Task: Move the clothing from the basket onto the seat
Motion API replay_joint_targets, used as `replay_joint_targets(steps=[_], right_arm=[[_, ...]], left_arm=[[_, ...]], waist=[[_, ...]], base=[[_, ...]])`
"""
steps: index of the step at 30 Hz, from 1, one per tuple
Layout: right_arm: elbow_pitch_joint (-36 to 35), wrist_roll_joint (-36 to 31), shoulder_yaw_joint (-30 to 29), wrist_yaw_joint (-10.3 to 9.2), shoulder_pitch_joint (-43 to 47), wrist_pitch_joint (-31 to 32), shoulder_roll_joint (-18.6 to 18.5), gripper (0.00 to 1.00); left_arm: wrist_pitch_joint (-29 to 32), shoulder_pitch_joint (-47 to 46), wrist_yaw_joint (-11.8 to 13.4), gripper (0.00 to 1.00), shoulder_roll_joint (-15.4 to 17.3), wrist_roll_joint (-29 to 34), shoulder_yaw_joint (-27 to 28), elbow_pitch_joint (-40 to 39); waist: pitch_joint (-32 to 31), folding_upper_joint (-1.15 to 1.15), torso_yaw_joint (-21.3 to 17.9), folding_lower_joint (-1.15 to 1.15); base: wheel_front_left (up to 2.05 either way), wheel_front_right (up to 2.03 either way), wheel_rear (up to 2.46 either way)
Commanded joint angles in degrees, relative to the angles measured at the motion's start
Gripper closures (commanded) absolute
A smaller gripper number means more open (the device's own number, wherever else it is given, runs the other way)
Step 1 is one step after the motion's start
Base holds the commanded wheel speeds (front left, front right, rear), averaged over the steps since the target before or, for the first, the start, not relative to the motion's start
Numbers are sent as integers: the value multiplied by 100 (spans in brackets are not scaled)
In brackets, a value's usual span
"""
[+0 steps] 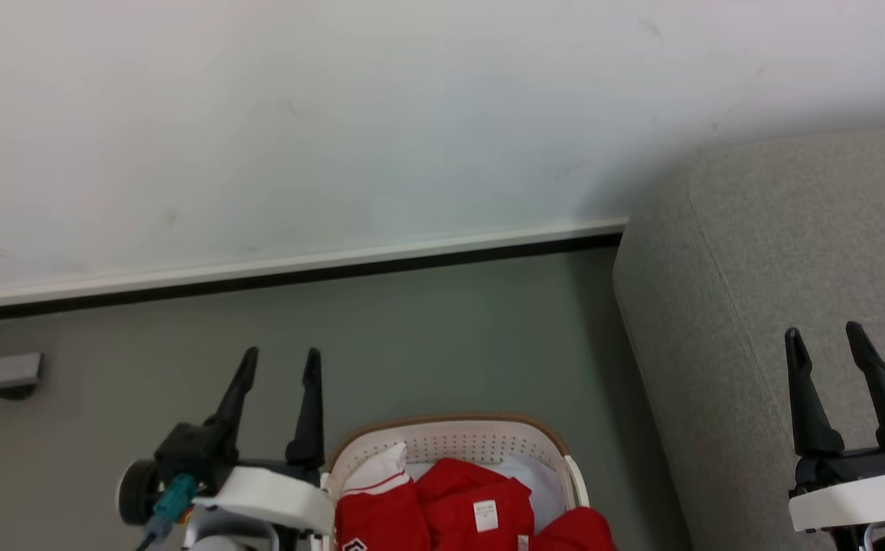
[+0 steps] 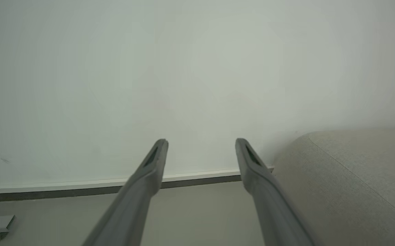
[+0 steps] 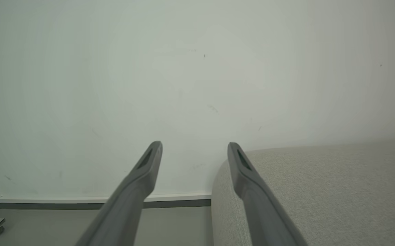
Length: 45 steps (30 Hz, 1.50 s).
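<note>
Your clothing (image 1: 473,501) lies heaped in the basket (image 1: 450,428) at the bottom middle of the head view. It sits between your two arms and back towards the robot from both sets of fingertips. The fingers point away from it, up at the wall (image 1: 335,115), so neither wrist view looks at the red cloth. I'd judge you must tip a wrist down and draw it back before you can reach in. The left gripper (image 1: 282,353) is the nearer: its wrist sits just beside the basket's left rim, fingers apart with nothing between them. The right gripper (image 1: 824,330) stands well off to the right, in front of the seat (image 1: 779,252), fingers likewise spread and empty. The heap shows no clear long axis, since the picture's lower edge cuts it off; a white label (image 1: 485,515) faces up on the middle fold. The seat lies right of the basket with a strip of floor (image 1: 450,337) between, so a left-arm pick means carrying across, while a right-arm pick means reaching leftward first
</note>
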Motion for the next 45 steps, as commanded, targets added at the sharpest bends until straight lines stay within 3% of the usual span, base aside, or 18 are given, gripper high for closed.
replay_joint_targets(steps=[1, 13, 23, 27, 38, 45], right_arm=[[-30, 68, -15, -12, -82, -15, -39, 0], [-296, 323, -346, -12, -556, -15, -174, 0], [-544, 427, -542, -12, -1011, -15, -46, 0], [-597, 462, -556, -12, -1183, -15, 42, 0], [-654, 520, -455, -12, -1431, -15, 314, 0], [-699, 573, -423, -12, -1661, -15, 467, 0]], left_arm=[[-4, -122, -26, 0, 38, -58, -26, 117], [-4, -1322, -163, 0, 39, -88, -557, 1686], [8, -2394, -404, 0, 40, -149, -1005, 3578], [270, -2831, -511, 0, 39, -164, -1149, 4394], [765, -3498, -757, 0, 58, -165, -1434, 5717], [1171, -3841, -749, 0, 244, -26, -1612, 6054]], waist=[[224, 0, -115, 0], [1321, 0, -448, 0], [2206, 0, -842, 0], [2487, 0, -1042, 0], [3102, 0, -1510, 0], [3551, 0, -1800, 0]], base=[[0, 0, 0], [0, 0, 0], [0, 0, 0], [0, 0, 0], [0, 0, 0], [0, 0, 0]])
